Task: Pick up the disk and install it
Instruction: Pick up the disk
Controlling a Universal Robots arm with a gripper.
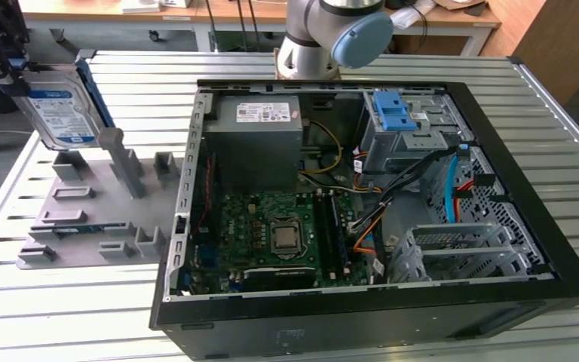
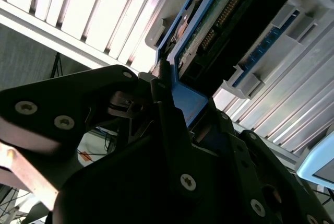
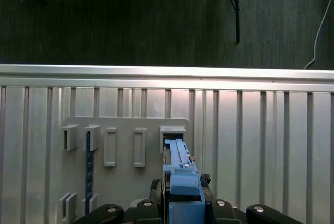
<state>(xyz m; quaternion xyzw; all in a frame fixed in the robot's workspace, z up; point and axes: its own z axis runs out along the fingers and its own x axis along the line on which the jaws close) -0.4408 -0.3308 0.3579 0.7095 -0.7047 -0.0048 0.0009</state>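
Disk (image 1: 65, 113): you will find it upright and slightly tilted, label face out, over the far corner of the grey fixture (image 1: 88, 219), on the exterior view's left. Its blue bracket frames the long edges. In the first wrist view the disk (image 3: 180, 166) appears edge-on, with its lower end at the fixture's (image 3: 125, 182) corner slot. You cannot tell from these views whether that end is clear of the slot or still seated in it.

The gripper (image 1: 13, 75) holds the disk by its upper end. In the second wrist view you can see the gripper (image 2: 175, 104) pinching the blue bracket of the disk (image 2: 219, 15) between its black fingers. The first wrist view confirms this, with the gripper (image 3: 185, 205) clamped on either side of the bracket.

The fixture lies flat on the slatted metal table (image 1: 58, 317). Just beside the fixture, toward the exterior view's right, lies the open computer case (image 1: 370, 309). Within the case, the power supply (image 1: 259, 136) and motherboard (image 1: 269, 234) sit on the side nearer the fixture. The grey drive cage (image 1: 415, 139), topped by a blue latch (image 1: 395, 113), sits on the side farther from it. The arm (image 1: 330, 34) rises beyond the case, well apart from the fixture.
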